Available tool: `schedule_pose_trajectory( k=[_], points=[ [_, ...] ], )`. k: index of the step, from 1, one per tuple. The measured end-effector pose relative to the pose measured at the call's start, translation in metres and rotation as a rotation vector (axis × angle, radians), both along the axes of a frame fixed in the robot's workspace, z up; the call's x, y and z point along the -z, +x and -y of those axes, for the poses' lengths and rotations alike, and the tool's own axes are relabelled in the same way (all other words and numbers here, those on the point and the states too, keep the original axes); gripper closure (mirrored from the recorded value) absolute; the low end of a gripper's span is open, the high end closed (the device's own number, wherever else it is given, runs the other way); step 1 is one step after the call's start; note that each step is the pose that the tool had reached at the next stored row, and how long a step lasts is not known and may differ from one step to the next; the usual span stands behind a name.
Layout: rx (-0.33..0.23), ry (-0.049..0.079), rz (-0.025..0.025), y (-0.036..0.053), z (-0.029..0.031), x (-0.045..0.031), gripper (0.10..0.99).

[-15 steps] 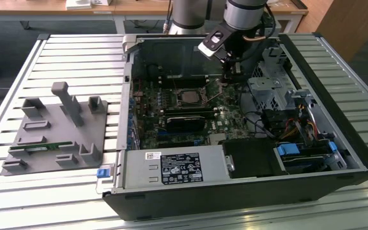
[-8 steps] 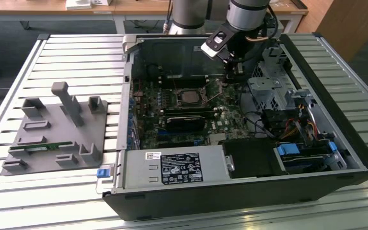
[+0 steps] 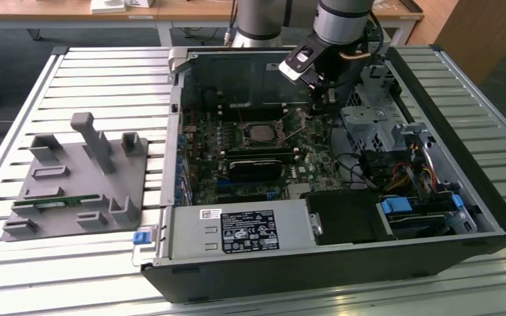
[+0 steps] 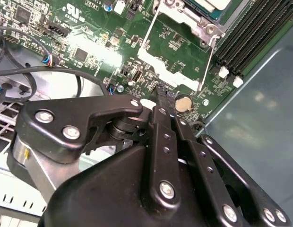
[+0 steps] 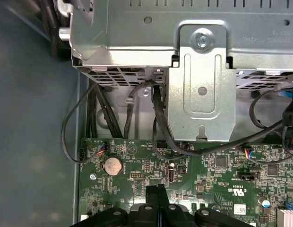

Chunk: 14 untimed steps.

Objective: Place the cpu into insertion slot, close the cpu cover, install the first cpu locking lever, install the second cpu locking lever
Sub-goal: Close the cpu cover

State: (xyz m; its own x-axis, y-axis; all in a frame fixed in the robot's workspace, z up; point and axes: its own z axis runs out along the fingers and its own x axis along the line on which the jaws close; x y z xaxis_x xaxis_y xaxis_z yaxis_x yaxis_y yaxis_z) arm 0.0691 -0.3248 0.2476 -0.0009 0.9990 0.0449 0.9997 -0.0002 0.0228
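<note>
Near the socket [image 3: 240, 135], my pincer [image 5: 158, 191] is hanging closed and empty — chip [image 3: 260, 134] looking seated, both levers [image 4: 211, 59] seemingly not yet latched.

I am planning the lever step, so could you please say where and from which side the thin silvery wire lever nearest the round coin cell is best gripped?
Probably near the free end of the thin silvery wire lever, by the round silvery coin cell, farthest from its hinge. Come from above with the jaws astride it: the rod is slim and straight.
</note>
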Motion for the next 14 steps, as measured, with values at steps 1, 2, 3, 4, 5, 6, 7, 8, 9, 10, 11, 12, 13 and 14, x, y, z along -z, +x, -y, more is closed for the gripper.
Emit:
schedule_pose_trajectory(
  k=[1,2,3,4,5,6,7,8,9,10,11,12,13,14],
  points=[
    [0.000,0.000,-0.0052,0.0003,-0.0001,0.0041,0.980],
    [0.000,0.000,-0.0071,-0.0006,-0.0001,0.0043,0.980],
    [0.000,0.000,-0.0071,-0.0017,-0.0001,0.0045,0.980],
    [0.000,0.000,-0.0072,-0.0033,-0.0001,0.0046,0.980],
    [0.000,0.000,-0.0072,-0.0046,-0.0001,0.0047,0.980],
    [0.000,0.000,-0.0072,-0.0058,-0.0001,0.0048,0.980],
    [0.000,0.000,-0.0073,-0.0069,-0.0001,0.0048,0.980],
    [0.000,0.000,-0.0072,-0.0076,0.0000,0.0048,0.980],
    [0.000,0.000,-0.0072,-0.0077,0.0000,0.0048,0.980],
    [0.000,0.000,-0.0073,-0.0079,-0.0001,0.0049,0.980],
    [0.000,0.000,-0.0073,-0.0080,-0.0001,0.0048,0.980],
    [0.000,0.000,-0.0072,-0.0082,-0.0001,0.0049,0.980],
    [0.000,0.000,-0.0072,-0.0086,-0.0001,0.0049,0.980],
    [0.000,0.000,-0.0073,-0.0089,-0.0001,0.0049,0.980]
  ],
)
